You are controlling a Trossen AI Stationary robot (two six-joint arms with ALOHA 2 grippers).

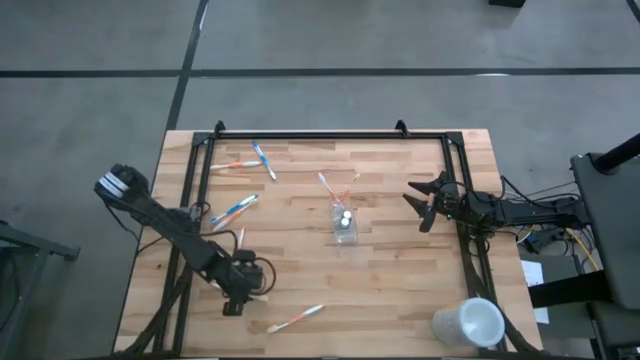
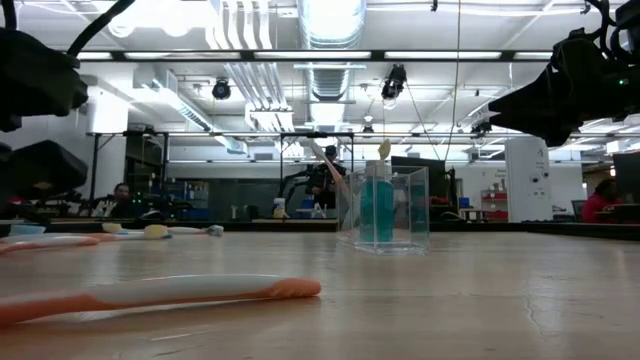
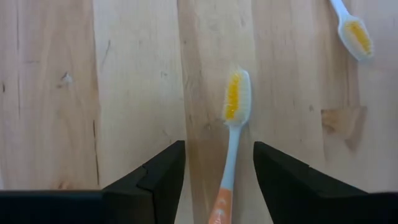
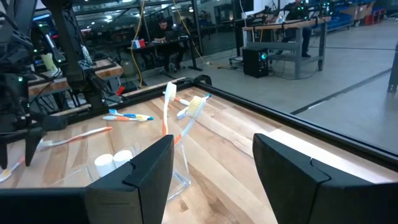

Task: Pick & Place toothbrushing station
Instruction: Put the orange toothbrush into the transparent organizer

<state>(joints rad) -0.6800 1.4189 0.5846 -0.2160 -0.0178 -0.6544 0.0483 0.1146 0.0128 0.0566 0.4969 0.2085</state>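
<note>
The left hand (image 3: 217,180) hovers open over a white-and-orange toothbrush (image 3: 231,134) lying on the wooden surface (image 1: 400,290); the right hand (image 1: 425,205) waits open beside the clear plastic cup (image 1: 345,225), which holds two brushes. Several brushes remain loose.

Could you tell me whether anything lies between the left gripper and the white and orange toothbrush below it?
Nothing visible does. The left gripper hangs open over the white and orange toothbrush, whose handle runs between the two fingers on the bare wooden table. Another toothbrush lies well aside.
</note>
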